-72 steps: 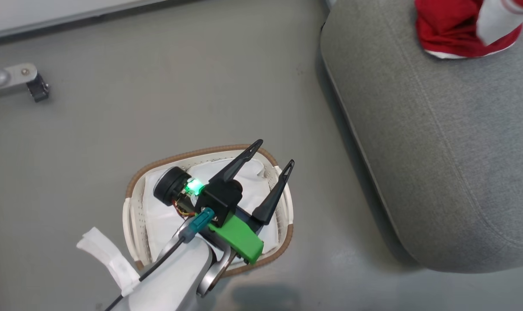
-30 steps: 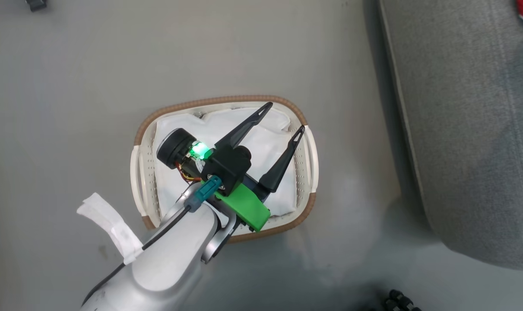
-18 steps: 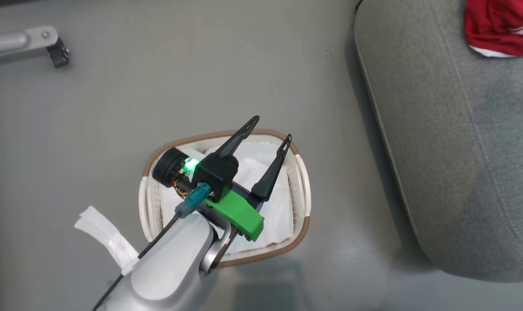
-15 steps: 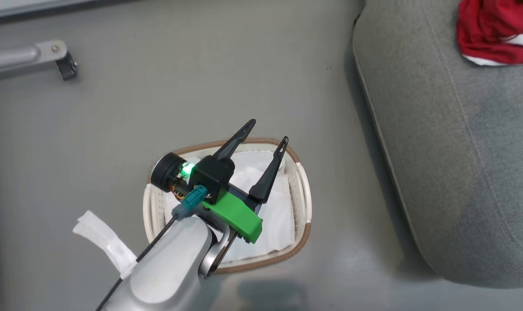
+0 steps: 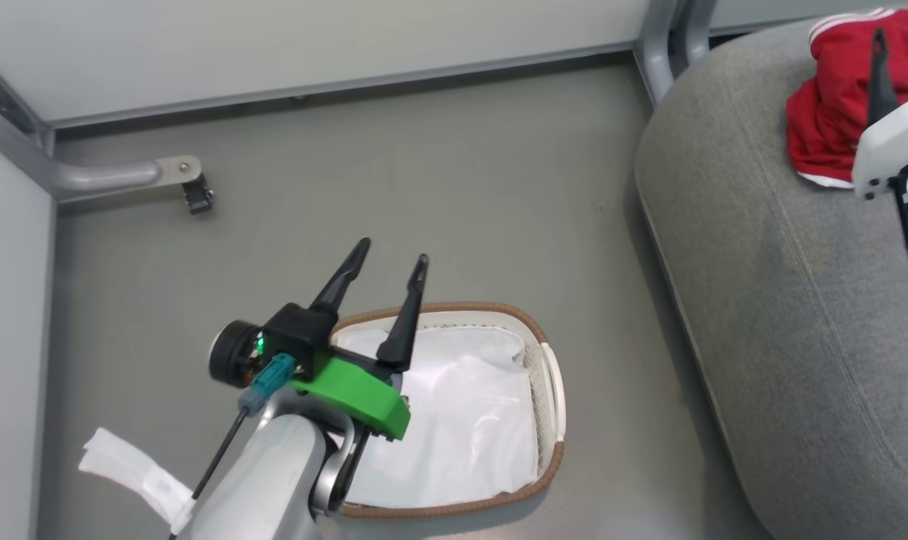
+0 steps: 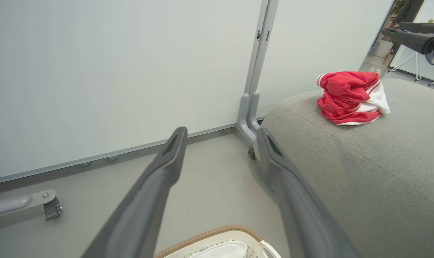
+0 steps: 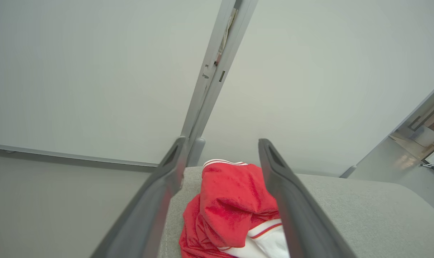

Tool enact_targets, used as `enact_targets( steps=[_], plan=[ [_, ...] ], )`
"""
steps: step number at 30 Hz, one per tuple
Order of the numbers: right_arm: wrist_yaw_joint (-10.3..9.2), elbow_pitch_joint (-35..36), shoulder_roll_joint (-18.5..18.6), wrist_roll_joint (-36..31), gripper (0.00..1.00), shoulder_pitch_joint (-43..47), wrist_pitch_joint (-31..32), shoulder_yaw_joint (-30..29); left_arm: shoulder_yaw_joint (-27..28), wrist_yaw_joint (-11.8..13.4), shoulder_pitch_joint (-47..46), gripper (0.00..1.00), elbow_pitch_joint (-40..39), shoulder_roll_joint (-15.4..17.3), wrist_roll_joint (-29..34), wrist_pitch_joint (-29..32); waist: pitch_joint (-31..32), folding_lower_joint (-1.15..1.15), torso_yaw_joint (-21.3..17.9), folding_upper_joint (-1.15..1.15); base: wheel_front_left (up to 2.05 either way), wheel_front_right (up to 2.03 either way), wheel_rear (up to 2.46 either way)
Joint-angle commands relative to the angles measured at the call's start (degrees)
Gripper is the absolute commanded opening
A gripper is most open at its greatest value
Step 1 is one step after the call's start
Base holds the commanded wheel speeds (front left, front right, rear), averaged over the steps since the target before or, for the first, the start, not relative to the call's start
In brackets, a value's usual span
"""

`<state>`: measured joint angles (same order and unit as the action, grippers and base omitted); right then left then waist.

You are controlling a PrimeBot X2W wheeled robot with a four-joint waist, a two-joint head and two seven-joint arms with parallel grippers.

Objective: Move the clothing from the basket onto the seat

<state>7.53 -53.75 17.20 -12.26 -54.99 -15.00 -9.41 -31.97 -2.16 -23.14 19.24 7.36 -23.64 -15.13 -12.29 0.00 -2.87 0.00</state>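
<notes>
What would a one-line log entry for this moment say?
clothing: heaped on seat | basket: holds white sheet | left gripper: open, empty | right gripper: open, empty, near clothing

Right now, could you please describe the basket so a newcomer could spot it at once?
Find the big grey seat on the right; on the floor just left of it sits the basket. It is oval, white and perforated with a brown woven rim, holding a plain white sheet, while the red clothing lies up on the seat.
</notes>
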Motion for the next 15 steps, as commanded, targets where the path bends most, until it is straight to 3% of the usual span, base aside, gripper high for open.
enact_targets(
  steps=[1,15],
  plan=[
    [-0.08,0.97,-0.47,1.21,1.00,1.86,-0.27,0.22,0.98,0.35,1.39,1.00,0.01,0.16,0.54,-0.01,2.23,0.00,1.97,0.00,0.00,0.00,0.00],
    [-0.08,18.63,-8.72,7.94,1.00,20.06,-0.28,4.78,13.00,1.50,9.46,1.00,-2.44,-0.87,2.11,-0.01,4.96,0.00,4.09,0.00,0.00,0.00,0.00]
  ],
)
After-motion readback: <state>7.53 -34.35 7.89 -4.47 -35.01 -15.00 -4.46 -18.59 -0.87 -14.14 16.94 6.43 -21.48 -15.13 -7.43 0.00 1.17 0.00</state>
